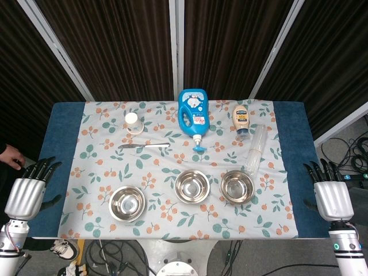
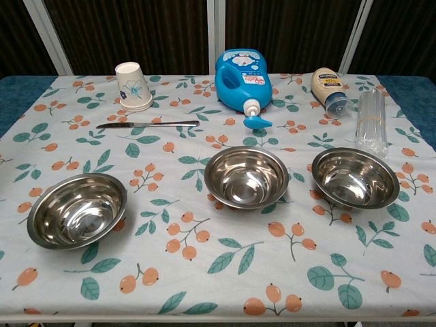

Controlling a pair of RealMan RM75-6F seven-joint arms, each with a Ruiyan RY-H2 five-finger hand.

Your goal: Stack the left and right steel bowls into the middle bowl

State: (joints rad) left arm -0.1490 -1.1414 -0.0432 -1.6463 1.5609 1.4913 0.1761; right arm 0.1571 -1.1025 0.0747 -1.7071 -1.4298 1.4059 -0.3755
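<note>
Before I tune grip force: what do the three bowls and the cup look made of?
The left bowl, middle bowl and right bowl look like polished steel: mirror-bright insides reflecting the room. The cup seems to be paper, though it could be thin plastic: matte white wall with a printed pattern, standing upside down.

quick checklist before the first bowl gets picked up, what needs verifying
1. Middle bowl empty and upright: ok.
2. Left bowl upright, empty, nothing touching it: ok.
3. Right bowl free to lift: ok, though the clear plastic straws lie close behind it.
4. Left hand holds nothing, fingers apart: ok.
5. Right hand holds nothing, fingers apart: ok.
6. Knife out of the stacking path: ok, it lies behind the bowls.
</note>
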